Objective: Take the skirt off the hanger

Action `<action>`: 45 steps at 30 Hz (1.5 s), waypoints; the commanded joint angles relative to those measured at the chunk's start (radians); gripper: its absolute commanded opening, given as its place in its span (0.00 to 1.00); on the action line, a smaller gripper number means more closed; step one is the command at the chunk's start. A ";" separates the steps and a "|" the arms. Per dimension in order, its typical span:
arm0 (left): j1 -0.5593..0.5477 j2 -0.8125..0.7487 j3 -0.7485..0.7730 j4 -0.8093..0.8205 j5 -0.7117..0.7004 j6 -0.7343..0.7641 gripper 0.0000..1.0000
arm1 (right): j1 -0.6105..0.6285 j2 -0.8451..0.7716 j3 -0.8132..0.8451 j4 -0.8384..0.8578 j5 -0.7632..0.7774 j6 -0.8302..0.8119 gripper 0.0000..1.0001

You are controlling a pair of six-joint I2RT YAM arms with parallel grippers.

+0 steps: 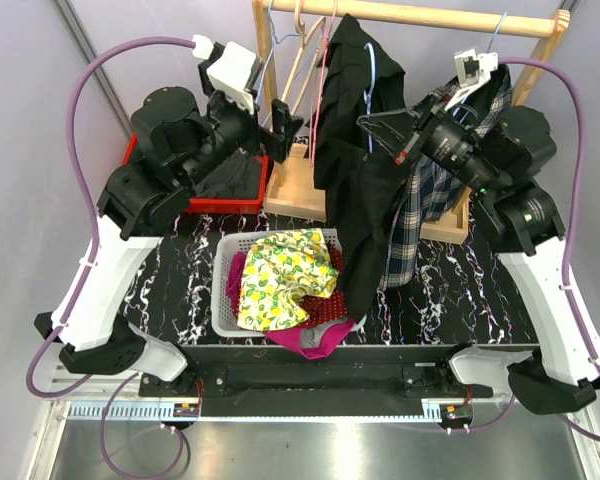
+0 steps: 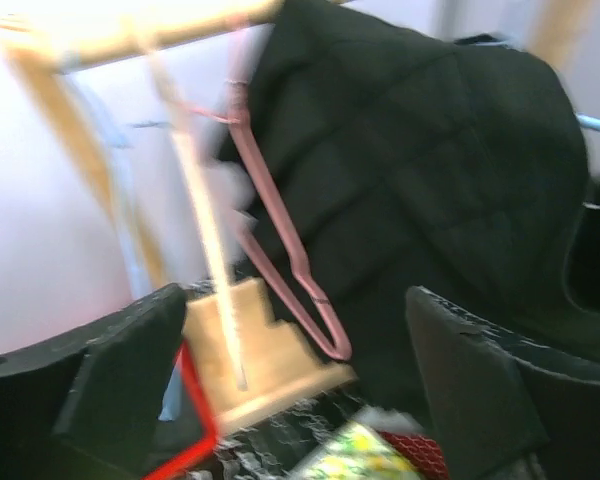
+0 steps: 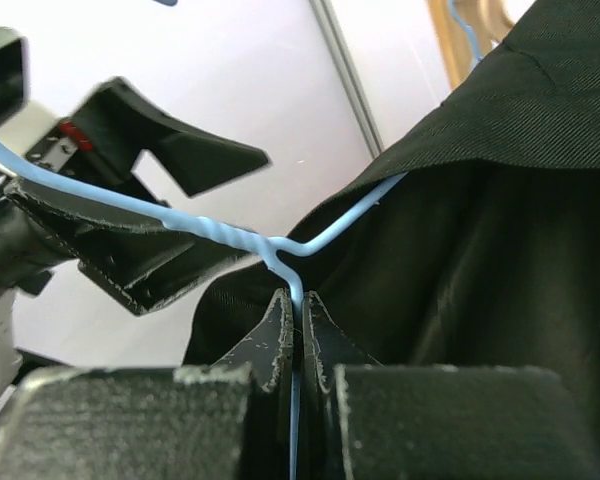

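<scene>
Closest to the arms, a white plastic basket (image 1: 223, 300) sits on the black marble-look table (image 1: 450, 290) with a yellow lemon-print cloth (image 1: 280, 275) heaped in it. Hanging just behind it, by its right edge, is the long black fabric skirt (image 1: 358, 200), which is the thing we're after. Its long axis runs straight up and down. The top end is draped over a light blue wire hanger (image 3: 230, 235), and the hem points down, trailing right next to the basket's corner.

The right gripper (image 3: 295, 305) is pinched tight on the hanger's stem just under the twist, so the hanger looks braced. The left gripper (image 2: 295, 310) is spread wide with nothing in it. It sits off to the left of the skirt, near a pink wire hanger (image 2: 285, 250), with the wooden clothes rack (image 1: 400, 14) at the very back.

My read is that we're at the "hanger held, now go grab the cloth" step. Next the left gripper needs to come across to the skirt, pinch a fold up near the top, and drag it down off the hanger's arm while the right one holds firm. It'll want to steer clear of that pink hanger. The left wrist view is blurry, so I can't tell how close it actually is.
</scene>
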State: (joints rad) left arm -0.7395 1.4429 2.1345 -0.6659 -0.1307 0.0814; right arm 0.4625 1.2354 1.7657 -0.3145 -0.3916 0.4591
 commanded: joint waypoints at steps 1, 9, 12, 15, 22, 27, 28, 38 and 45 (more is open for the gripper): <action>0.012 0.010 0.090 -0.078 0.343 -0.170 0.99 | 0.036 -0.024 0.014 0.071 -0.009 -0.034 0.00; 0.017 0.045 0.084 -0.063 0.490 -0.296 0.99 | 0.093 0.007 0.021 0.066 0.042 -0.080 0.00; 0.017 0.057 0.082 -0.046 0.513 -0.312 0.99 | 0.111 0.021 0.020 0.071 0.054 -0.086 0.00; 0.017 0.066 0.045 -0.031 0.535 -0.327 0.99 | 0.136 0.036 0.021 0.072 0.075 -0.097 0.00; 0.012 0.057 -0.010 -0.018 0.606 -0.275 0.20 | 0.160 0.061 0.041 0.080 0.108 -0.119 0.00; 0.009 0.028 -0.030 -0.046 0.615 -0.229 0.00 | 0.165 0.081 0.070 0.074 0.175 -0.181 0.00; 0.009 0.024 -0.031 -0.050 0.621 -0.221 0.00 | 0.165 0.087 0.072 0.074 0.187 -0.194 0.00; -0.001 -0.003 0.008 -0.069 0.690 -0.227 0.00 | 0.166 0.159 -0.115 0.284 0.315 -0.223 0.00; -0.001 -0.012 0.071 -0.101 0.715 -0.203 0.00 | 0.169 0.187 -0.260 0.376 0.476 -0.229 0.00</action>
State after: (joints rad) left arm -0.7120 1.4921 2.1246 -0.7940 0.4393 -0.1223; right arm 0.6441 1.4059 1.5852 -0.0650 -0.1181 0.2756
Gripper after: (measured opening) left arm 0.012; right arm 0.029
